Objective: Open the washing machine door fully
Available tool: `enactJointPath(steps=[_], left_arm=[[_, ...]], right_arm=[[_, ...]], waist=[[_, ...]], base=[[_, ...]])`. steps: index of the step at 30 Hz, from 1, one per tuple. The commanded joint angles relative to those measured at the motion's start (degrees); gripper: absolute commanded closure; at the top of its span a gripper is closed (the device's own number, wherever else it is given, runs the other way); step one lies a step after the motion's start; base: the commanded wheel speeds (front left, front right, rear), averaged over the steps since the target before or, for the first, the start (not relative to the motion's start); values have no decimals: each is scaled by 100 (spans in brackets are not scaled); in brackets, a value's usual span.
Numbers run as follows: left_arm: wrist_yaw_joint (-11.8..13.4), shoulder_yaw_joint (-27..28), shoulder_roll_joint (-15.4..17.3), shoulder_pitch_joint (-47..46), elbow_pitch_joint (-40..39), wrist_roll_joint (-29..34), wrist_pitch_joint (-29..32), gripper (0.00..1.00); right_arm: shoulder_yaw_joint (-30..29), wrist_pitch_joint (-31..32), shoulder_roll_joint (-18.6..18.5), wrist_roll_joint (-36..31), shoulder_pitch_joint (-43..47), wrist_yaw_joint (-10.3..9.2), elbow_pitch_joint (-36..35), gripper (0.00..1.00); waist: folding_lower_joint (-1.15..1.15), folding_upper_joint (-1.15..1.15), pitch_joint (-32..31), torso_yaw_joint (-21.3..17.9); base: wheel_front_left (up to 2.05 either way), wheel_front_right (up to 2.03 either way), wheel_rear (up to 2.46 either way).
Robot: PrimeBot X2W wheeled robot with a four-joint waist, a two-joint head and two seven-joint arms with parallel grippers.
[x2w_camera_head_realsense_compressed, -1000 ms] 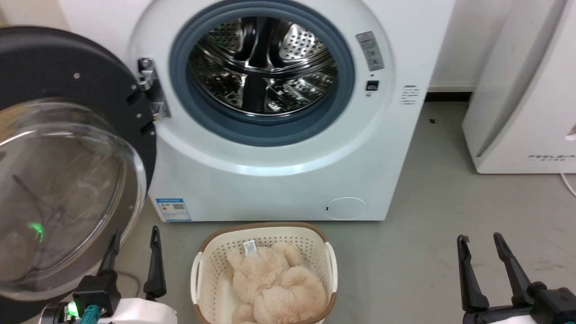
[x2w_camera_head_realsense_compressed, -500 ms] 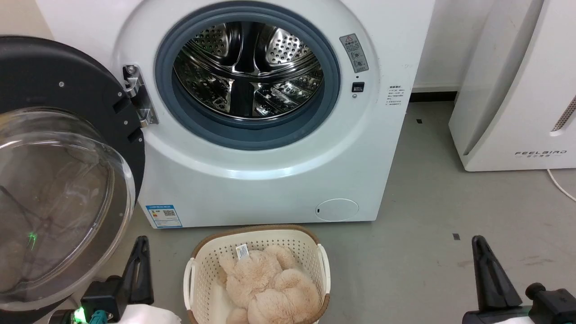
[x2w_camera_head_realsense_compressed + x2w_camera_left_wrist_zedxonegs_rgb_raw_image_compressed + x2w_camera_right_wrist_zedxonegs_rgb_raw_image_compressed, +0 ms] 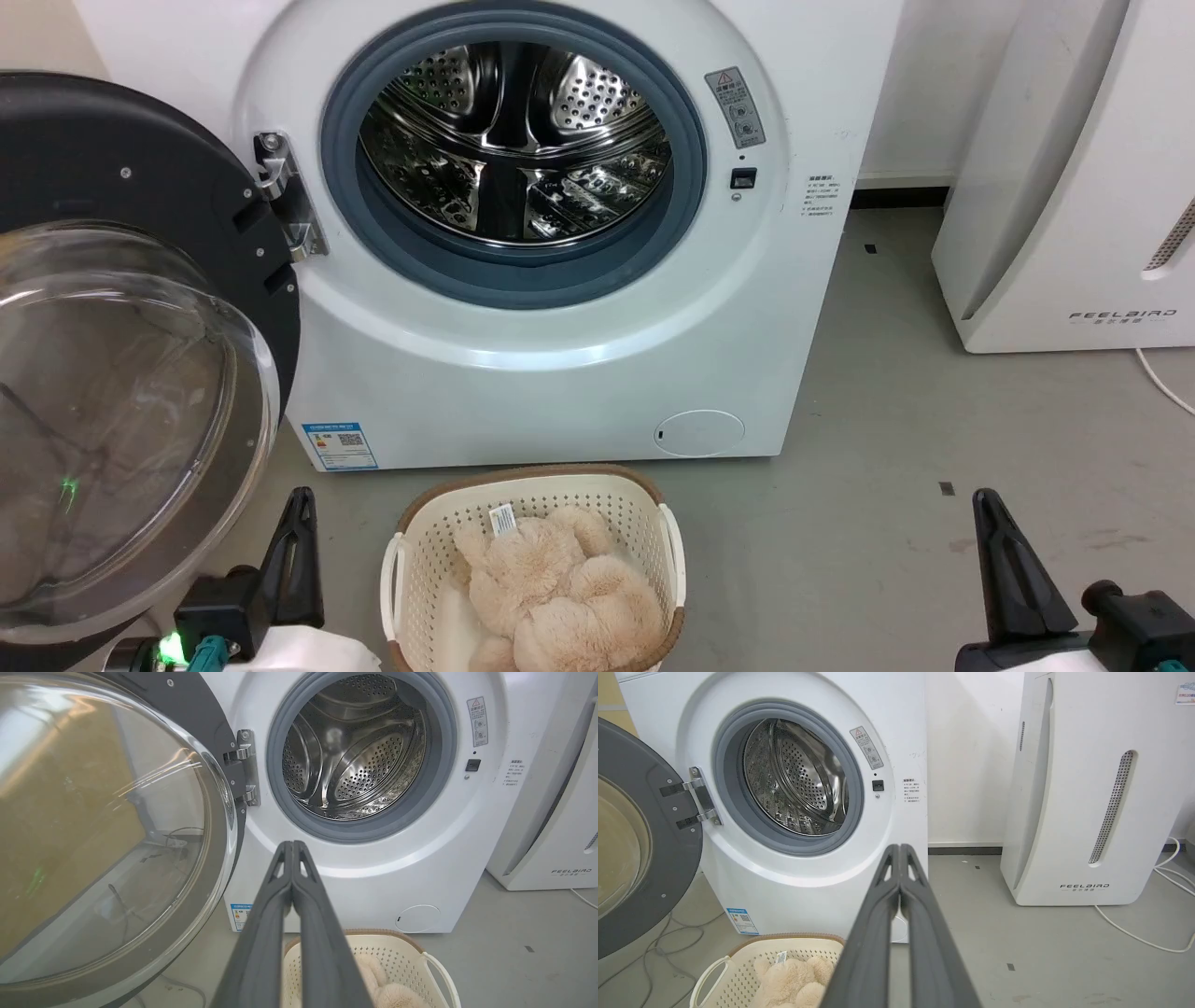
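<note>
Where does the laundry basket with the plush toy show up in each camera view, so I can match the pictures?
Head view: the laundry basket sits at bottom centre, on the floor.
Left wrist view: the laundry basket is at the bottom edge, right of centre, cut off.
Right wrist view: the laundry basket is at lower left, cut off.
Shared landmark: the blue sticker low on the washing machine front, above the basket.

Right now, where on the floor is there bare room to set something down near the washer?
Bare grey floor lies between the big white front-loading washing machine and the white FEELBIRD appliance. It is crowded at the left: the open round black glass-bowled door and the cream perforated basket holding a beige plush toy.
</note>
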Motion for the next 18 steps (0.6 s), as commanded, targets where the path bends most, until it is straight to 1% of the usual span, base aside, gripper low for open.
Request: enactJointPath(steps=[1, 18], left_arm=[[23, -26, 1, -15, -29, 26, 28, 100], [53, -115, -1, -31, -147, 55, 233, 100]], right_arm=[[12, 34, 3, -52, -62, 1, 2, 100], [43, 234, 6, -155, -154, 1, 11, 100]], waist=[[0, 0, 1, 2], [0, 0, 25, 34]], base=[[0, 0, 0], [0, 0, 0]])
